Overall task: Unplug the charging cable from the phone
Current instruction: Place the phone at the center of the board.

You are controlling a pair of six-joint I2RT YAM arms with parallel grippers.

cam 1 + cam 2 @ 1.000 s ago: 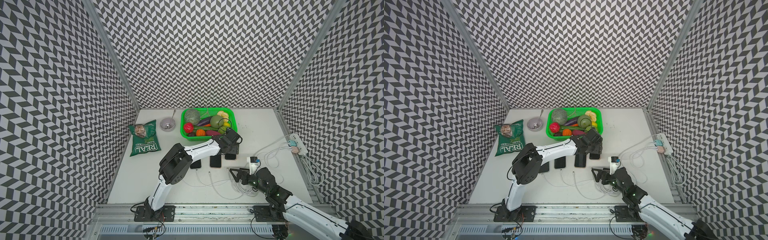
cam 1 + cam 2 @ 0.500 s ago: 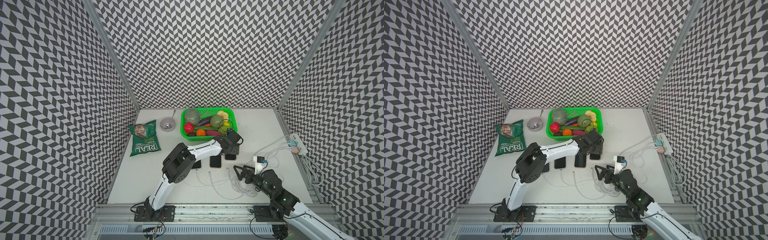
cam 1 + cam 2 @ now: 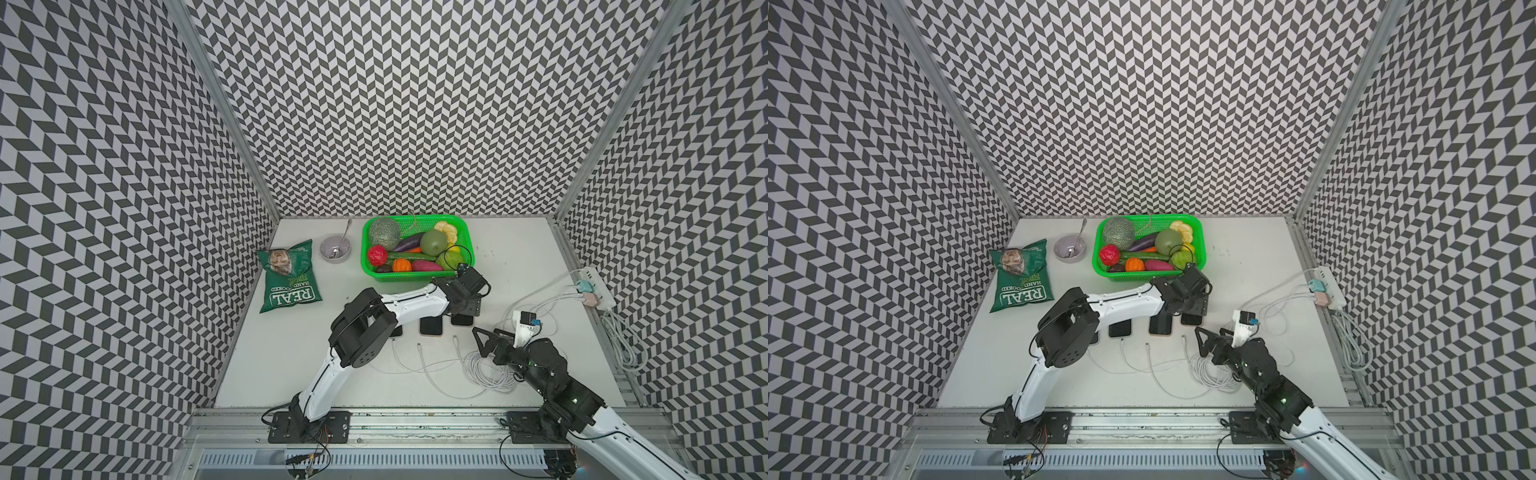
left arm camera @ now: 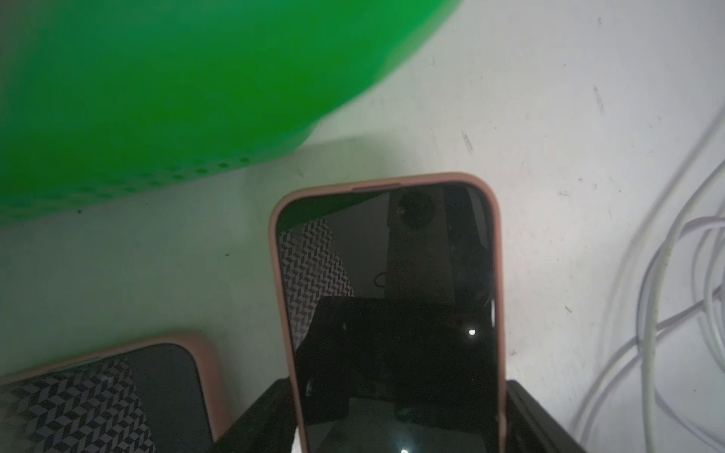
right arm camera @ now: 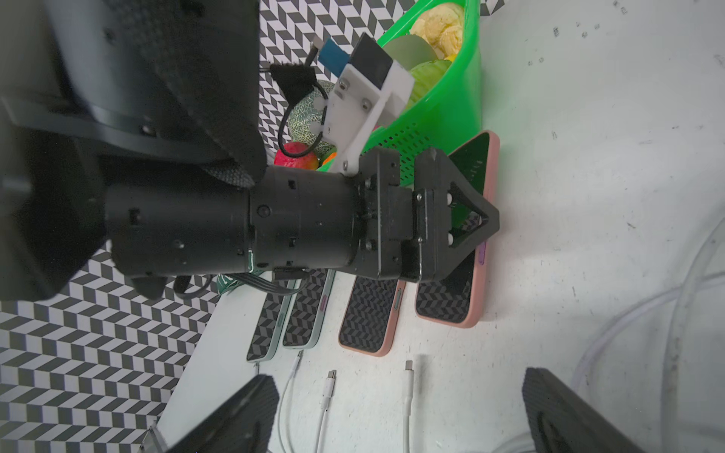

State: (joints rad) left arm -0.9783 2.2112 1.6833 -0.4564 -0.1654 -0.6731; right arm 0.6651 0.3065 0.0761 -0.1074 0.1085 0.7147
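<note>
The right pincer (image 3: 1214, 340) has backed off a little from the phone (image 5: 445, 304), up and to the right. It is wide open and holds nothing. The left pincer (image 3: 465, 309) has moved down a little. Its two fingers hug the phone's long sides and keep it flat on the desk (image 3: 519, 257), just beside the basket's corner. The cable (image 5: 408, 392) is out. Its tip lies on the desk a small gap from the phone's end, on the side away from the basket. So I think the job on this phone is done, and the left pincer can soon let go. The other phones (image 5: 368, 313) lie in the same row along the basket's near side. The next one has a loose cable tip by it too. The two green ones, farthest along the row, may still be plugged in; I cannot tell. The left arm (image 3: 415, 301) reaches over that row and hides part of it from above. A heap (image 3: 486, 368) of white cable lies farther from the basket, right by the right pincer, and could snag it. A bowl (image 3: 334, 248) and a chip bag (image 3: 289, 278) sit past the basket's other end, out of the way.
</note>
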